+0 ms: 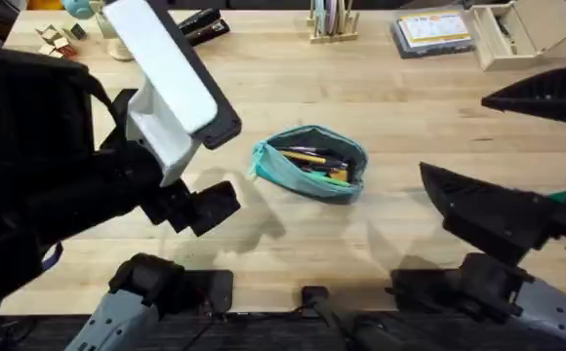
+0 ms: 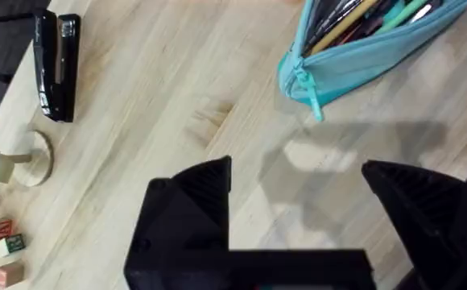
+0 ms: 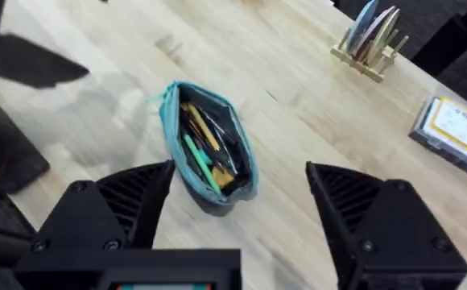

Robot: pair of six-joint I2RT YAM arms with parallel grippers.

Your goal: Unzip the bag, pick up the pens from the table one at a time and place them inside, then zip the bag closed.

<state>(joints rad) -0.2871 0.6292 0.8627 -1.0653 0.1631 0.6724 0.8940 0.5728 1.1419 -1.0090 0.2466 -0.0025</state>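
The left arm rises close under the overhead camera, big and dark, and its left gripper [image 2: 298,234] hangs above the table [image 1: 293,244] with its jaws spread wide and nothing in them. The right gripper [image 3: 241,221] is wide open too, and it holds nothing.

The bag [image 1: 310,163] lies near the middle of the table, between the two arms. Its top is unzipped and gapes open. The pens [image 3: 201,145] are inside it, one yellow and one green among some darker sticks. I see no pens lying loose on the wood near the bag. So I think the part left to do is zipping it shut.

The bag's long side runs across the table, from the left arm's side over to the right arm's side. The zipper pull [image 2: 307,90] sits at the end that points to the left gripper, and that gripper hangs just beside this end, not touching. The right gripper looks down on the bag from the other side. I think the left gripper is nearer the pull, and the right one could hold the far end still.
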